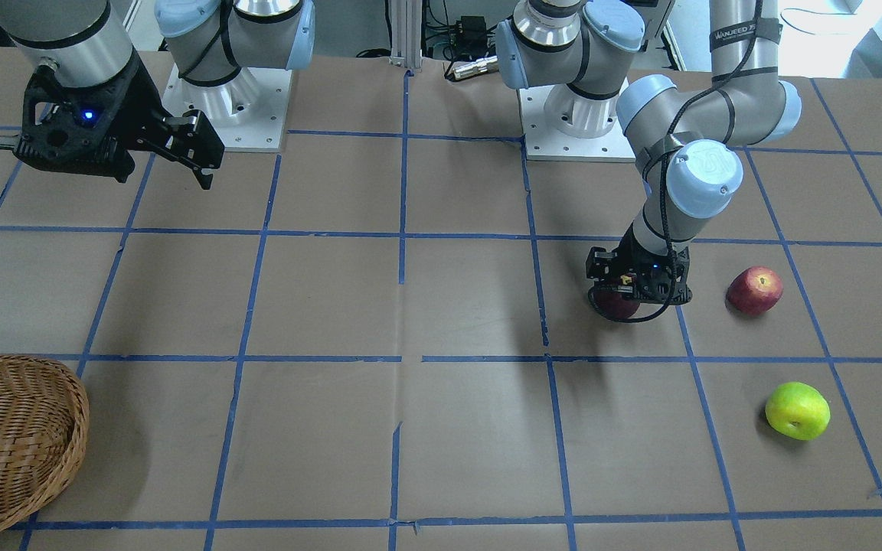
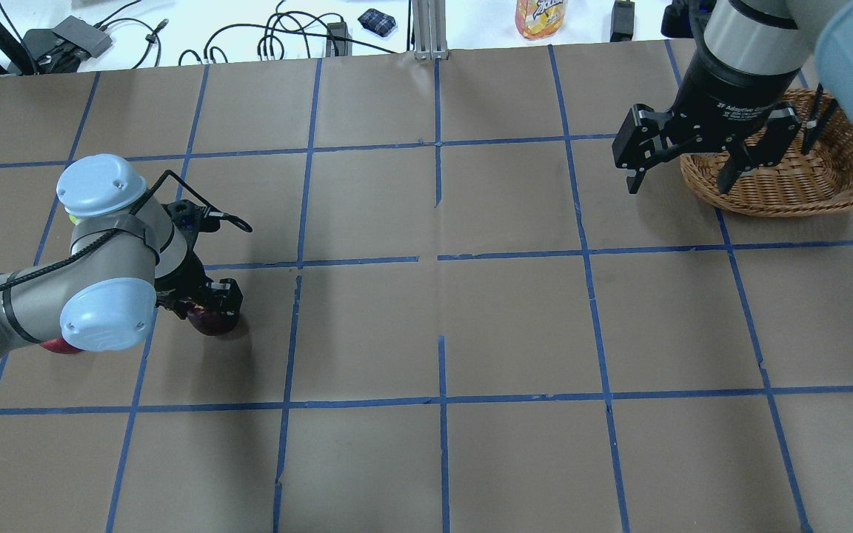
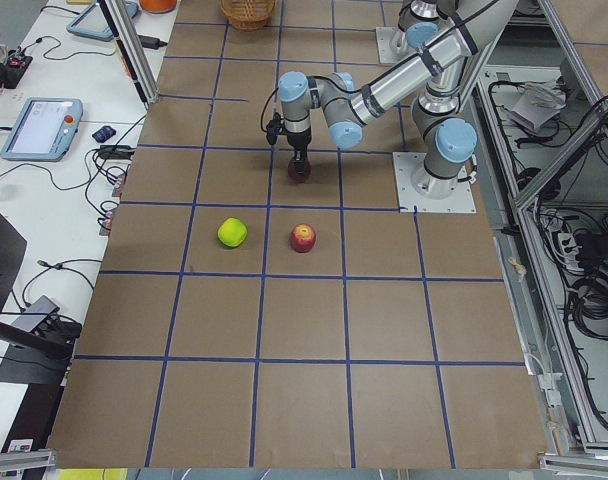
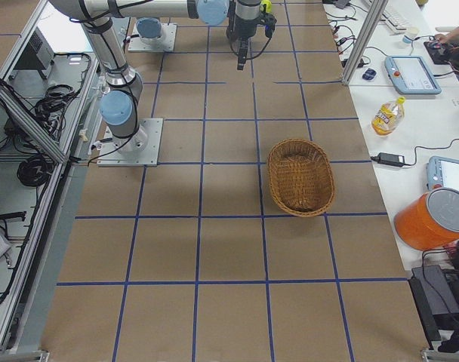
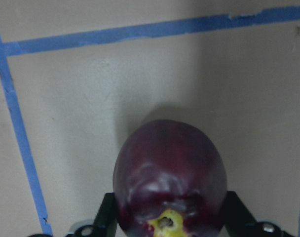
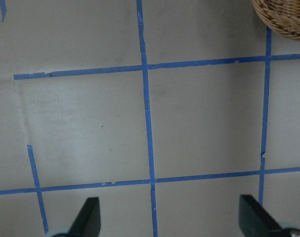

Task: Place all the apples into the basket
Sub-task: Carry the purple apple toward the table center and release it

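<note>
My left gripper (image 1: 626, 294) is low at the table, its jaws closed around the dark maroon apple (image 5: 169, 168), which touches both fingers; the apple also shows in the overhead view (image 2: 213, 320). The red apple (image 1: 755, 291) and the yellow-green apple (image 1: 797, 411) lie on the table beyond the left arm, mostly hidden under it in the overhead view. My right gripper (image 2: 682, 176) is open and empty, raised over the table just beside the wicker basket (image 2: 767, 201). The basket's rim shows in the right wrist view's top corner (image 6: 283, 19).
The brown table is marked in blue tape squares. The arm bases (image 1: 227, 99) stand at the robot's edge. A drink bottle (image 2: 541, 15) and cables lie beyond the far edge. The basket (image 1: 66, 428) sits near the operators' edge.
</note>
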You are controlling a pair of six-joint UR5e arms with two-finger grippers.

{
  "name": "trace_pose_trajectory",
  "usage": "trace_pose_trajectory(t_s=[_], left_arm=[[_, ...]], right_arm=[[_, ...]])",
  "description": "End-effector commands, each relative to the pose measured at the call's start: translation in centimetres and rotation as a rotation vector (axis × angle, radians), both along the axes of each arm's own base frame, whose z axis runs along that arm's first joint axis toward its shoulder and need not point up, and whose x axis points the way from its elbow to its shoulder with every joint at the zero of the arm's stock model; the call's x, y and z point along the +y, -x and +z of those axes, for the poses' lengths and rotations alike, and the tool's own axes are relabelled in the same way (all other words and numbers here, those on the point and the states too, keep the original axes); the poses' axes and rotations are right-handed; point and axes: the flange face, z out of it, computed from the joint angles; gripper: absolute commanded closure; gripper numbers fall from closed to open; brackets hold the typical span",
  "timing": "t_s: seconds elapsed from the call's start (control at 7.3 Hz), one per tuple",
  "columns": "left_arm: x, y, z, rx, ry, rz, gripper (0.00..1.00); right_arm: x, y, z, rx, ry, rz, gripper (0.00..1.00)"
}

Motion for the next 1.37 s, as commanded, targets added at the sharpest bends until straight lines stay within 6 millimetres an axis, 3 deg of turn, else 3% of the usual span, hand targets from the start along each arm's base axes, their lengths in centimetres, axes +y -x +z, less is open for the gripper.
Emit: trace_pose_trajectory(t_s=[0.0, 0.14, 0.27, 0.41, 0.55, 0.82, 0.96, 1.1, 1.23], left_arm=[[-3.3, 2.6, 3.5, 0.076, 0.06, 0.209, 0.76], [-3.7, 7.0, 4.0, 0.12, 0.058, 0.275, 0.72], [-3.8, 13.0, 4.6, 0.137, 0.071, 0.383, 0.72], [-3.9, 20.2, 5.9, 0.174, 0.081, 0.461, 0.73], [-4.7, 25.8, 4.9, 0.181, 0.072, 0.468, 0.73], [-6.0, 30.3, 0.8, 0.202, 0.102, 0.508, 0.73], [-6.2, 31.2, -0.5, 0.207, 0.105, 0.542, 0.69], [-6.2, 31.3, -0.8, 0.192, 0.099, 0.536, 0.39], [-6.3, 31.3, -0.6, 0.191, 0.099, 0.534, 0.0]], right_arm=[[0.0, 0.0, 0.0, 0.007, -0.001, 0.003, 0.0], [0.1, 0.0, 0.1, 0.007, 0.0, 0.003, 0.0], [0.1, 0.0, -0.1, 0.007, -0.004, 0.003, 0.0], [0.0, 0.1, -0.1, 0.007, -0.003, 0.002, 0.0], [0.1, 0.1, 0.0, 0.007, -0.003, 0.002, 0.0], [0.0, 0.1, -0.1, 0.009, -0.003, 0.003, 0.0], [0.1, 0.0, -0.2, 0.01, -0.004, 0.004, 0.0], [0.1, 0.0, -0.2, 0.01, -0.004, 0.002, 0.0], [-0.1, 0.0, -0.3, 0.01, -0.006, 0.004, 0.0]])
